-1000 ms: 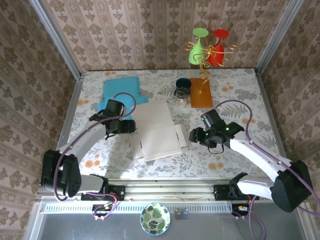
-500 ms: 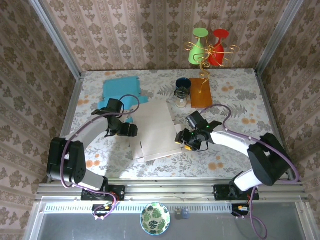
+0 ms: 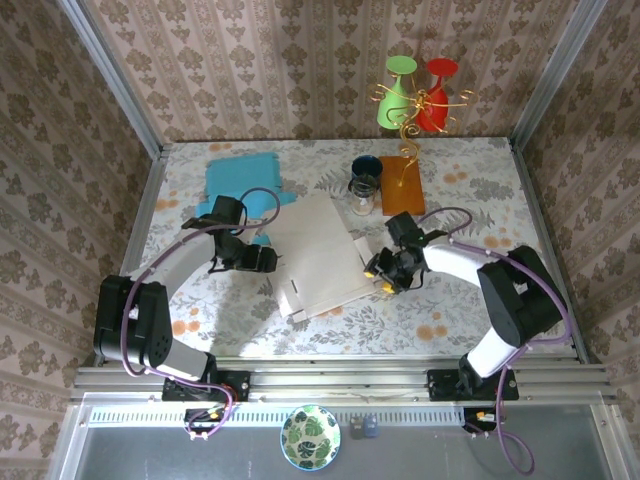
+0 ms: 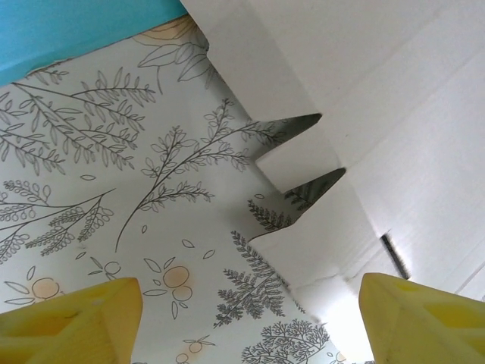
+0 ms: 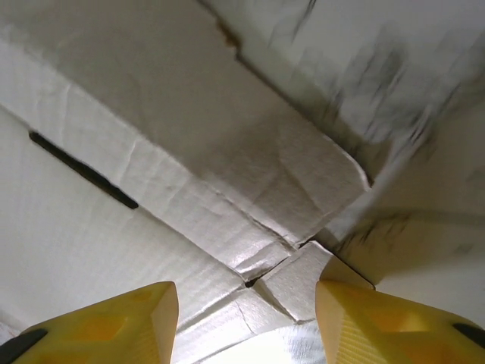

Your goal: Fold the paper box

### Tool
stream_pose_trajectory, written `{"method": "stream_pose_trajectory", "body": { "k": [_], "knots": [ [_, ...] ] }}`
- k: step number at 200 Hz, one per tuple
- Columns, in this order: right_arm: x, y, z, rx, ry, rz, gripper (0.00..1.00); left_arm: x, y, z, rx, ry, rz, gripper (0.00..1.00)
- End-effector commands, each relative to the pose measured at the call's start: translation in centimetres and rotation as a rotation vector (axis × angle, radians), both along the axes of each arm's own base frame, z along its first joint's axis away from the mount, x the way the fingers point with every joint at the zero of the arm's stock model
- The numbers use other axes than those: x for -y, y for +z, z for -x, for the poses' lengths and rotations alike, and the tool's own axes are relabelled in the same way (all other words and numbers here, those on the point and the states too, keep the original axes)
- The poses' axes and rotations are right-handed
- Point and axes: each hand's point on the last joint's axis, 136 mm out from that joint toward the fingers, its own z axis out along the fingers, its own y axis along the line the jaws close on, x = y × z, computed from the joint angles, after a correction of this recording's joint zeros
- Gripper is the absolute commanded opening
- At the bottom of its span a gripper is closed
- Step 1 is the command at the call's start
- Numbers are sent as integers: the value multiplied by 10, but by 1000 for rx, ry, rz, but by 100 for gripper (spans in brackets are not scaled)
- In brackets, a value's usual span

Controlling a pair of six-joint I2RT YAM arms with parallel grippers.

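The white paper box [image 3: 318, 255] lies unfolded in the middle of the table. My left gripper [image 3: 264, 260] is at its left edge, open, low over the tablecloth. In the left wrist view its yellow fingers [image 4: 76, 318] straddle a notched flap corner of the box [image 4: 394, 114] without touching it. My right gripper [image 3: 378, 272] is at the box's right edge. In the right wrist view it [image 5: 246, 322] stands open close over a creased corner of the box [image 5: 227, 189], where several fold lines meet. A raised flap rises on the right.
A blue sheet [image 3: 240, 180] lies at the back left, partly under the box. A dark cup and glass jar [image 3: 362, 185] and an orange board [image 3: 402, 185] stand behind the box. Green and red glasses on a wire stand [image 3: 415, 95] are at the back.
My right gripper moved left onto the box's right edge and narrowed slightly. The box turned a little and its right flap lifted. The left gripper shifted slightly toward the box's left edge.
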Motion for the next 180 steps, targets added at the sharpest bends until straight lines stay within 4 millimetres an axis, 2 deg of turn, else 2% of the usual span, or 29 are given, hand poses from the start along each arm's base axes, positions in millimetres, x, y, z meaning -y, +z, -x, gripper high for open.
{"method": "stream_pose_trajectory", "body": {
  "k": [1,38,42,60,92,111,138,176,180],
  "knots": [
    [18,-9,-1,-47,47,47,52,6,4,4,2,-55,32,75],
    [21,6,-14,-14,93,51,52,26,-8,5,-3,-127,60,70],
    [23,6,-9,-35,97,63,52,29,-10,5,-3,-134,68,68],
    [28,14,-8,-18,99,73,52,43,-14,1,1,-153,126,62],
    [37,24,-1,-7,103,79,54,55,-18,-7,14,-179,169,58],
    [39,29,5,-3,101,62,55,62,-22,-4,-13,-210,196,56],
    [32,28,13,-8,92,5,57,70,-25,1,-45,-247,215,50],
    [26,21,18,-33,54,-49,58,74,-32,2,-77,-262,204,51],
    [24,22,13,-12,51,-58,58,75,-33,3,-82,-266,203,51]
  ]
}}
